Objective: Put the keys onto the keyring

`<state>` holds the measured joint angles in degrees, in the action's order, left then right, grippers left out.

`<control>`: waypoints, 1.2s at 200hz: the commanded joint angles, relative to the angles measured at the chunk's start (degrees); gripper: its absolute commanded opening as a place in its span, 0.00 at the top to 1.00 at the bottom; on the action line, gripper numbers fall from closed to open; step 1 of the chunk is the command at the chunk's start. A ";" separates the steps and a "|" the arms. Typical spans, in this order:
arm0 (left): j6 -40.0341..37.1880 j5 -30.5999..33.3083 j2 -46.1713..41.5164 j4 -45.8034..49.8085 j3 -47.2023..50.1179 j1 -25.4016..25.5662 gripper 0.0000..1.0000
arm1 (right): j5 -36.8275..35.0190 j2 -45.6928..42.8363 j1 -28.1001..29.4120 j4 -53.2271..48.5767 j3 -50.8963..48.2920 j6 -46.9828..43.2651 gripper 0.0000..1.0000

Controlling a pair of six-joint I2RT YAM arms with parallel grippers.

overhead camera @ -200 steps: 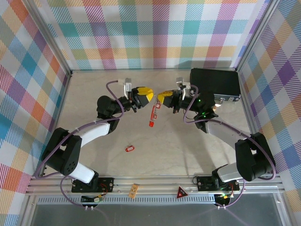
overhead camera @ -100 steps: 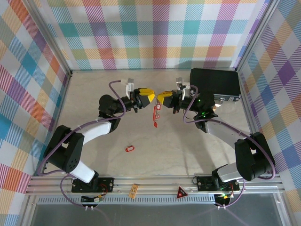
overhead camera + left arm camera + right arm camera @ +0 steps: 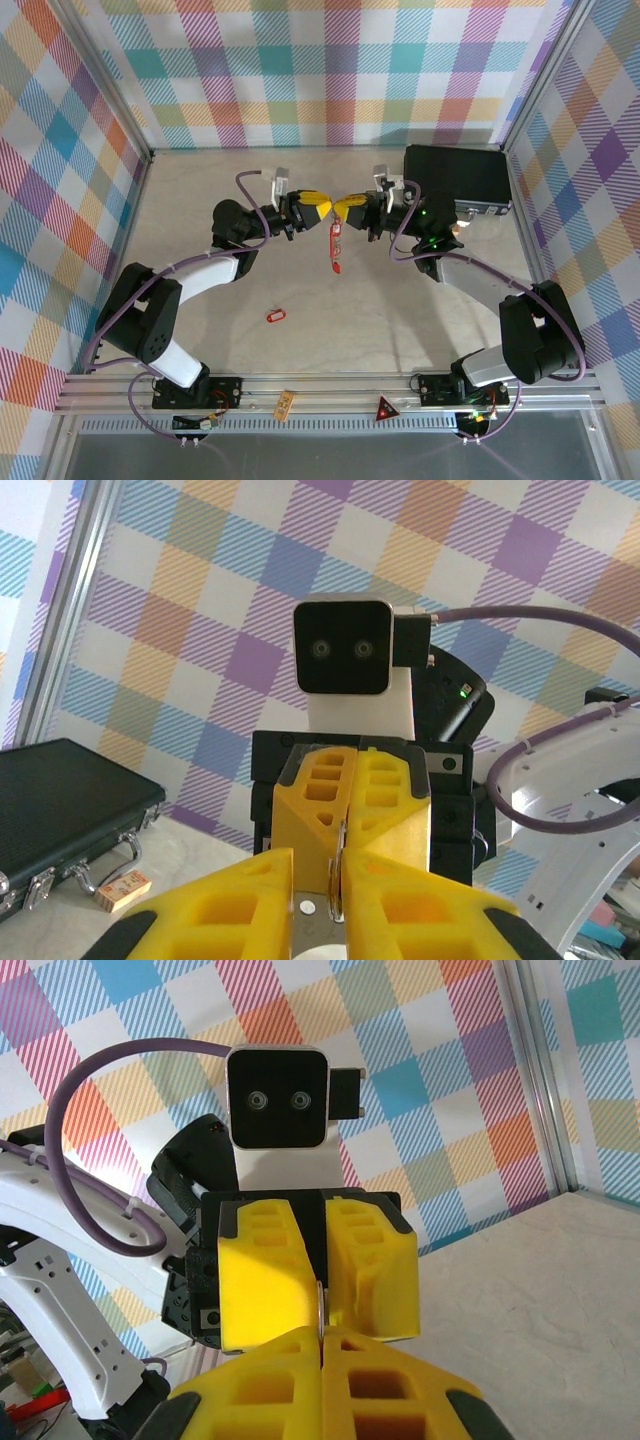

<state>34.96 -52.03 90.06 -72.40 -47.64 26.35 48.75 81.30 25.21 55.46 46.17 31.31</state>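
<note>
My right gripper [image 3: 343, 208] is shut on the keyring [image 3: 320, 1305], a thin metal loop seen edge-on between its yellow fingers [image 3: 380, 1380]. A short string of red keys [image 3: 335, 246] hangs from the ring above the table. My left gripper [image 3: 322, 207] faces it tip to tip. In the left wrist view the left gripper [image 3: 320, 880] stands slightly open, with the keyring [image 3: 340, 880] inside the gap against the right-hand finger [image 3: 420, 900]. One more red key [image 3: 276, 316] lies on the table nearer the left arm's base.
A black case [image 3: 458, 178] sits at the back right behind the right arm, with a small box [image 3: 122, 890] beside it. A small card [image 3: 284, 404] and a red triangle [image 3: 386, 408] lie on the front rail. Plaid walls enclose three sides.
The left gripper has moved right until its tips meet the right gripper's, and its jaws have narrowed. The hanging keys have swung from a slant to straight down.
</note>
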 commanded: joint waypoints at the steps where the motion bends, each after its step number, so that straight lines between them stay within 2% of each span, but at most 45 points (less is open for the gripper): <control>1: -0.04 -2.03 0.64 -2.48 -1.41 0.46 0.81 | 1.10 -0.36 0.39 2.12 2.19 0.51 1.00; 28: 0.07 -2.14 0.63 -2.59 -1.54 0.46 0.84 | 1.33 -0.27 0.37 2.17 2.26 0.59 1.00; 40: 0.08 -2.25 0.56 -2.83 -1.66 0.54 0.90 | 1.57 -0.11 0.38 2.15 2.28 0.70 1.00; 63: 0.04 -2.11 0.29 -2.92 -2.05 0.59 0.90 | 1.71 0.11 0.45 1.94 2.04 0.66 1.00; 80: -0.13 -2.35 0.21 -3.01 -2.28 0.81 1.00 | 1.92 0.26 0.45 1.62 2.00 0.60 1.00; 98: -0.44 -2.75 -0.10 -2.95 -2.17 0.90 1.00 | 1.78 0.05 0.45 0.02 2.08 0.13 1.00; 109: -1.41 -2.28 -0.48 -2.63 -1.54 0.90 1.00 | 0.37 -0.80 0.45 -3.07 2.02 -1.34 0.77; 120: -3.05 -1.64 -1.12 -1.42 -0.98 0.80 1.00 | -1.26 -2.07 0.21 -7.80 2.11 -3.32 0.70; 131: -5.48 -0.94 -2.15 1.24 -0.42 0.77 1.00 | -3.91 -3.85 -0.06 -13.00 1.83 -5.64 0.56; 142: -8.91 -0.22 -3.43 4.86 0.09 0.75 1.00 | -7.41 -6.10 -0.32 -18.43 1.27 -7.98 0.46; 173: -16.45 1.18 -6.71 13.08 0.88 0.81 1.00 | -13.51 -12.74 -1.02 -26.08 -2.09 -12.88 0.41; 203: -21.04 1.88 -8.47 18.71 0.79 0.77 1.00 | -15.49 -16.61 -1.13 -33.24 -2.53 -17.03 0.39; 240: -27.24 5.23 -10.83 24.53 1.54 1.22 1.00 | -17.22 -18.52 -1.13 -36.00 -2.92 -18.47 0.33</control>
<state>14.76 -49.54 82.15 -52.36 -46.96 26.87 33.82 63.81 24.34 23.90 43.92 15.88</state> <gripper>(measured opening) 0.054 0.657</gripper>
